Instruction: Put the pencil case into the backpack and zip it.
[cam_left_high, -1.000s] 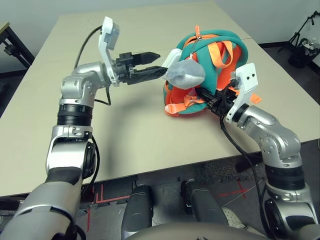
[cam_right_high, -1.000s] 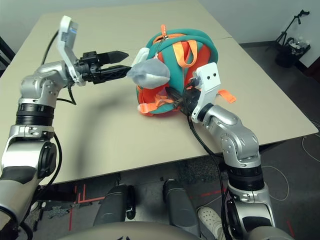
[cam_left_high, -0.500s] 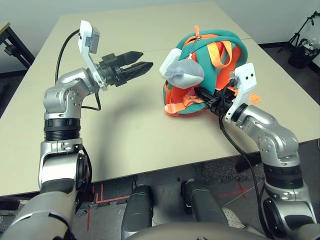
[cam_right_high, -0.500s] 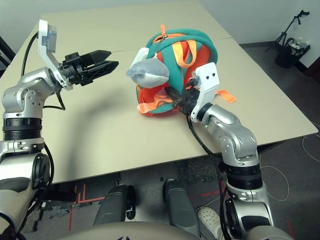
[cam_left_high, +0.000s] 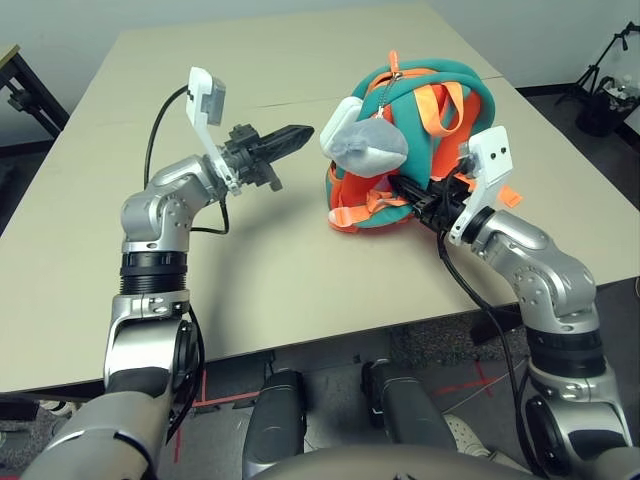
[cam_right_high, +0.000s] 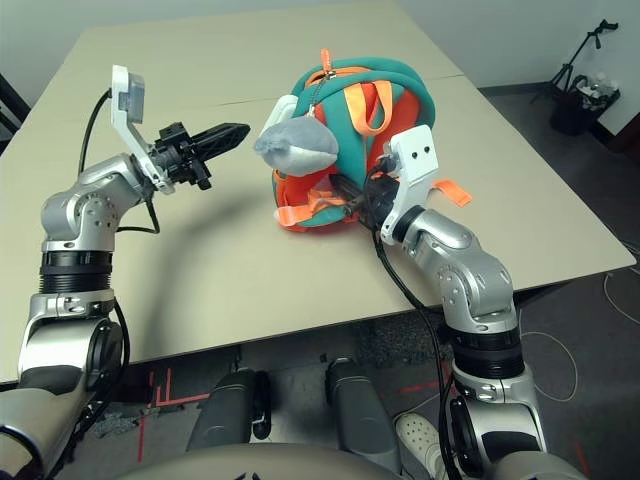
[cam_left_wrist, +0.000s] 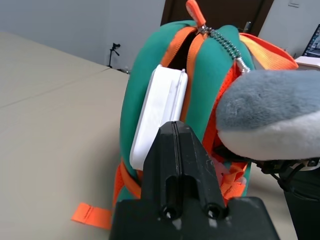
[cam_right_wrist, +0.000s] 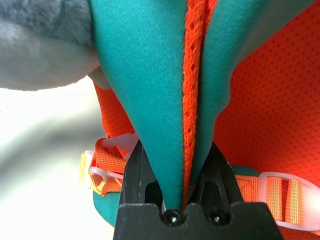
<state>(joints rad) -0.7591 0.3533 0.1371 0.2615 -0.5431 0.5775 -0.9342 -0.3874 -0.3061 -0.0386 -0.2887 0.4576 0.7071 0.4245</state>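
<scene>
Here, a beige surface (cam_left_high: 300, 260) w/ a small orange backpack (cam_left_high: 420, 150) w/ teal trim standing at about 2 o'clock from centre, zipper opening up top. A grey plush charm (cam_left_high: 370, 145) hangs on a bead chain off the zipper pull, on the side of the bag facing the left arm.

The white pencil case (cam_left_wrist: 159, 115) is partway into the bag: standing on edge in the open slot between two teal panels, roughly half of it sticking out. In the head views its white end shows at approx. 9 o'clock on the backpack, just above the charm.

Left tool (cam_left_high: 300, 133) floats above the surface at approx. 10 o'clock from centre, black fingers pressed together into a point, gripping nothing. Its tip aims at the pencil case, near it but w/ a small gap between them.

Right tool (cam_right_wrist: 176, 185) is at the bag's near side, approx. 5 o'clock on the backpack, pinching a fold of teal trim w/ orange mesh between its fingers. Orange webbing straps (cam_left_high: 365, 208) w/ a pale plastic buckle lie just beside that grip, at the bag's base.
</scene>
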